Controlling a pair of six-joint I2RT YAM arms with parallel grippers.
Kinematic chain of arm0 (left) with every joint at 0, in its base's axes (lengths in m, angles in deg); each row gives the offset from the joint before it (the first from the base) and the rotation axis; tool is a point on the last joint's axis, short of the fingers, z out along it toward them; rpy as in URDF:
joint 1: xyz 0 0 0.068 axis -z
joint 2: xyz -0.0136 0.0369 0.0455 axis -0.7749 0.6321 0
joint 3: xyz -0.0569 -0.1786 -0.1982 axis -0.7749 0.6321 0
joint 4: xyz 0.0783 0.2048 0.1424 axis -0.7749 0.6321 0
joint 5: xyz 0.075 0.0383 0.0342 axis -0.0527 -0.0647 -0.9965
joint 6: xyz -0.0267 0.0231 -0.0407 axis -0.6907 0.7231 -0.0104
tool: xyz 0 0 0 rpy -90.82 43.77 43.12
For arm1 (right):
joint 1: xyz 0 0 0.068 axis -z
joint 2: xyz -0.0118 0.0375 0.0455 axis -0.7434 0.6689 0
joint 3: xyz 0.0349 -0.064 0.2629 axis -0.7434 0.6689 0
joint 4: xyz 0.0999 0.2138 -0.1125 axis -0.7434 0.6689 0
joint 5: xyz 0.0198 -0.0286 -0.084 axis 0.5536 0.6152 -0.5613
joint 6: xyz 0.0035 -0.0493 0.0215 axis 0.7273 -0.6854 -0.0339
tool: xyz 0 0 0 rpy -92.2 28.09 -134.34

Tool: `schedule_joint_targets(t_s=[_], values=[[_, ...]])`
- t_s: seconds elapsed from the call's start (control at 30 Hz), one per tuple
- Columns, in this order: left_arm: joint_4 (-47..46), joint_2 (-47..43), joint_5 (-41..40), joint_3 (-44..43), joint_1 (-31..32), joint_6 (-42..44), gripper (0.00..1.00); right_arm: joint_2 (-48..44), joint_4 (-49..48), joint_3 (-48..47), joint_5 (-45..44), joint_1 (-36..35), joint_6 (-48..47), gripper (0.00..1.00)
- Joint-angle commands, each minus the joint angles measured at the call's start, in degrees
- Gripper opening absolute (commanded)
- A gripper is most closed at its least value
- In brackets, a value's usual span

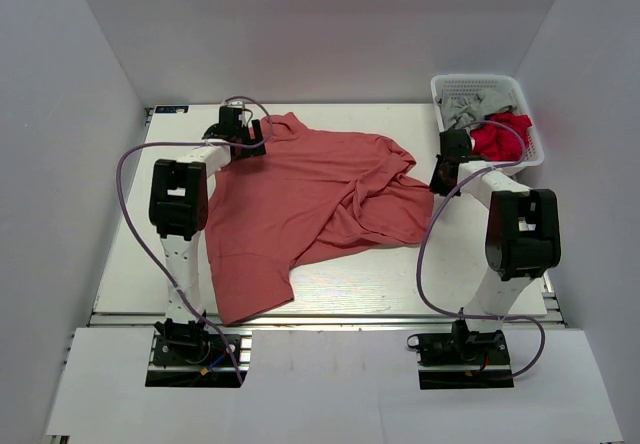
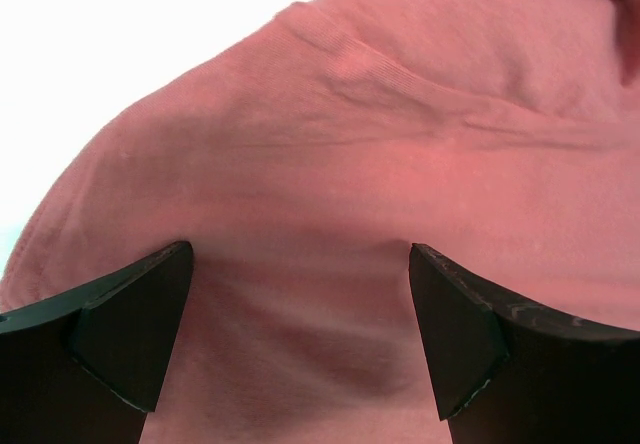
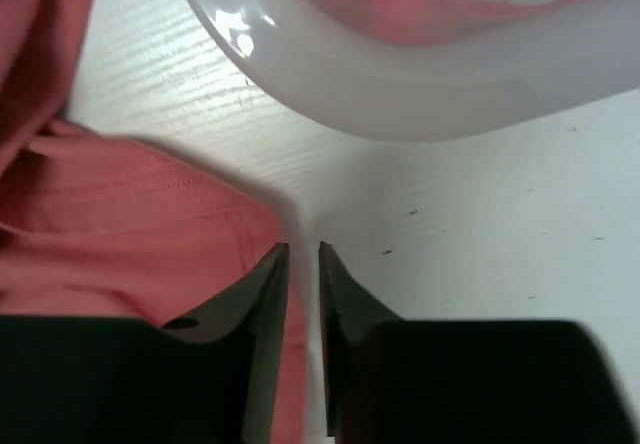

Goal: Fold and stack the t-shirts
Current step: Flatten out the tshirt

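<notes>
A salmon-red t-shirt [image 1: 310, 204] lies rumpled and partly folded over itself across the white table [image 1: 400, 284]. My left gripper [image 1: 245, 142] hovers over its far left corner. In the left wrist view the gripper [image 2: 300, 334] is wide open, with the shirt cloth [image 2: 340, 164] filling the space under it and nothing between the fingers [image 2: 140, 324]. My right gripper [image 1: 443, 174] is at the shirt's right edge. In the right wrist view it [image 3: 303, 264] is shut to a thin slit, just beside the shirt's hem [image 3: 150, 224], over bare table.
A white basket [image 1: 445, 89] stands at the back right, holding a bright red garment [image 1: 500, 136] and a grey one [image 1: 465, 109]. Its rim [image 3: 400, 84] is close ahead of the right gripper. Grey walls enclose the table on three sides.
</notes>
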Motion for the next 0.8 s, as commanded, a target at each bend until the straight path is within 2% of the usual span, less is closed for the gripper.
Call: schedule_joint_targets(t_s=[0.0,0.03,0.17,0.3,0.47,0.53,0.67,0.7,0.77], values=[[3.88,2.19,6.29,-1.60,-0.83,1.93,0.99,-1.51,2.50,-1.86,2.71,0.53,-1.09,0.27],[3.87,2.19,7.27,-3.09,-0.83,2.46,0.99,-3.08,2.16,-1.42,7.42,0.10,-3.44,0.35],[4.13,1.66,11.58,-8.62,-0.83,2.98,0.99,-9.23,0.13,2.08,12.74,-1.49,-6.88,0.48],[7.03,1.14,13.79,-16.61,-0.83,4.13,0.99,-18.62,-0.14,6.40,14.15,-5.17,-12.94,0.52],[9.15,-2.55,14.31,-18.04,0.31,5.19,0.99,-19.45,2.67,9.30,22.84,-9.92,-14.01,0.52],[9.85,-6.32,14.92,-14.19,0.31,5.80,0.99,-18.74,3.56,11.57,21.11,-12.82,-14.63,0.53],[7.83,-15.46,16.23,-0.68,0.84,4.85,0.99,-18.47,7.33,13.52,15.65,-15.64,-13.93,0.54],[7.04,-17.57,17.20,6.41,0.84,4.05,0.99,-18.74,8.90,13.61,11.55,-15.99,-14.10,0.54],[4.41,-23.52,17.92,16.61,1.98,2.56,0.99,-19.09,10.85,13.35,9.33,-17.04,-13.40,0.54]])
